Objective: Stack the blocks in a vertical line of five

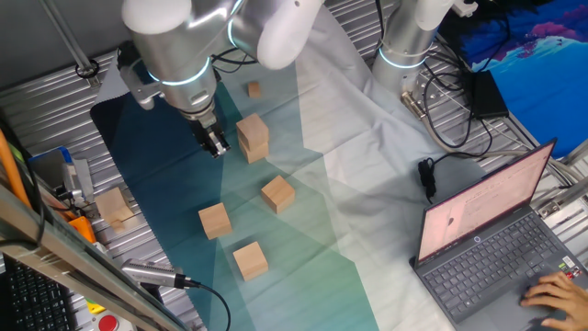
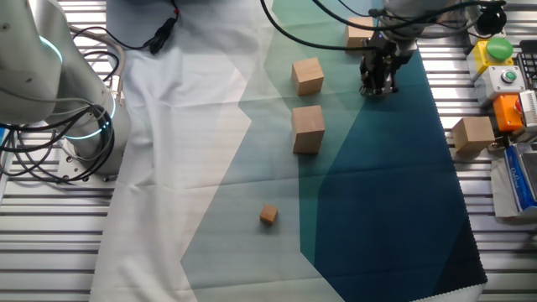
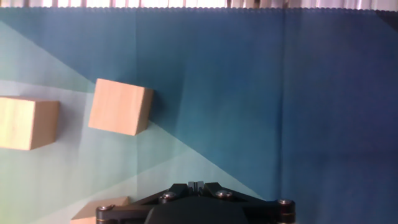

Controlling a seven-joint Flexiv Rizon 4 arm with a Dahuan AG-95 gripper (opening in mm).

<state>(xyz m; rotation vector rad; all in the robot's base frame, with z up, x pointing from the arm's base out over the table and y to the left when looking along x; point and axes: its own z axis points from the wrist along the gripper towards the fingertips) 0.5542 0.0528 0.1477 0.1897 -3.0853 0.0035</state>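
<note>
Wooden blocks are sitting off the hand [image 1: 217,143]: the two-high stack [image 1: 253,137] just beside it, four singles [image 1: 277,193] [image 1: 214,221] [image 1: 250,260] lying farther out on the cloth [image 1: 303,248]. Hand is hanging empty, fingers pressed together.

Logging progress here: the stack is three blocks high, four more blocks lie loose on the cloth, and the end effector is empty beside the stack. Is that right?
Not quite. The stack is two blocks high, not three, as one fixed view shows. The rest holds: four loose blocks lie on the cloth, and the end effector is empty beside the stack.
</note>
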